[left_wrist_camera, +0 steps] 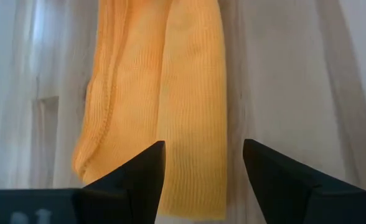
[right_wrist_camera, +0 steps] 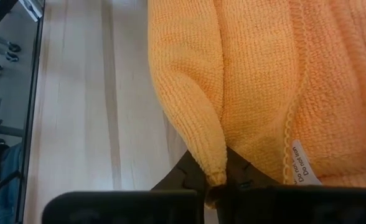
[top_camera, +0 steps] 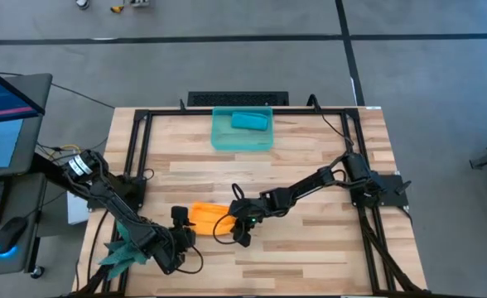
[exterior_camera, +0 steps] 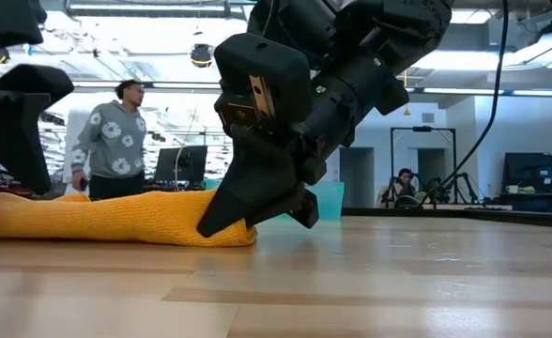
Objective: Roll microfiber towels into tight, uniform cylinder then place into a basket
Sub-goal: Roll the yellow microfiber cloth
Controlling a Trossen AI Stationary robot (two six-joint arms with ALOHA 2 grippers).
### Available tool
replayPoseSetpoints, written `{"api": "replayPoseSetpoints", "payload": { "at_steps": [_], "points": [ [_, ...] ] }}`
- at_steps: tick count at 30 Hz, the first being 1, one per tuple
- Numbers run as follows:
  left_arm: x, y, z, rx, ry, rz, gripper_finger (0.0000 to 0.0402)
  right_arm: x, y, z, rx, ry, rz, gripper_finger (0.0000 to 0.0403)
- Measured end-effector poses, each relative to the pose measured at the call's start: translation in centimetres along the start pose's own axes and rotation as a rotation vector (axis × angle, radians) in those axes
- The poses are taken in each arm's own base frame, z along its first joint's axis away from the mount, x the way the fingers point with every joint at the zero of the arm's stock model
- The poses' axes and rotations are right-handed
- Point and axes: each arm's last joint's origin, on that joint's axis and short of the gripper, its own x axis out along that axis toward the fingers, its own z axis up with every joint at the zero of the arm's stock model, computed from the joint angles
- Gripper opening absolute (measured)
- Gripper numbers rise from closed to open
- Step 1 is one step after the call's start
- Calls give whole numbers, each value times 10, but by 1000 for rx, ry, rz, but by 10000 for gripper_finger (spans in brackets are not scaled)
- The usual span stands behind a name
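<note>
- Orange towel lies on the wooden table, in the near half, between my two grippers. It is a long folded bundle, not a tight cylinder; the left wrist view shows two lengthwise folds side by side.
- My left gripper sits at the towel's left end. The fingers are part open, with the towel's end lying on the table between and just ahead of them. Nothing is held; the pads are clear of the cloth.
- My right gripper is at the towel's right end, fingertips down at the table. The fingers are closed to a narrow pinch on a corner fold of the orange cloth; in the right wrist view the cloth tapers to a point right at the fingertips. A white care label shows at the hem beside that point.
- In the low view the right gripper's dark fingers press against the towel's end, which rests on the tabletop.
- Teal-blue towel lies rolled inside the basket, which stands at the far middle of the table, well apart from both grippers.
- Green spiky plant rests at the table's near left edge beside my left arm.
- A person stands in the room beyond the table.
</note>
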Motion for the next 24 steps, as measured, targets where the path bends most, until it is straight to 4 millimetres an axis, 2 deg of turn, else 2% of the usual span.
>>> {"api": "replayPoseSetpoints", "payload": {
  "at_steps": [3,10,18,21,24],
  "points": [
    [2,1,-4,-12,3,2,210,0,0,0,0,0,0,19],
    [12,-2,-12,-27,-3,-31,210,0,-1,0,1,0,-1,28],
    [30,-4,-16,-40,21,47,208,0,0,0,-2,1,-1,19],
    [30,-3,-15,-72,21,69,189,0,-1,0,-1,5,-2,20],
    [27,-3,-13,-77,30,90,148,0,2,-3,-9,19,10,28]
  ]
}}
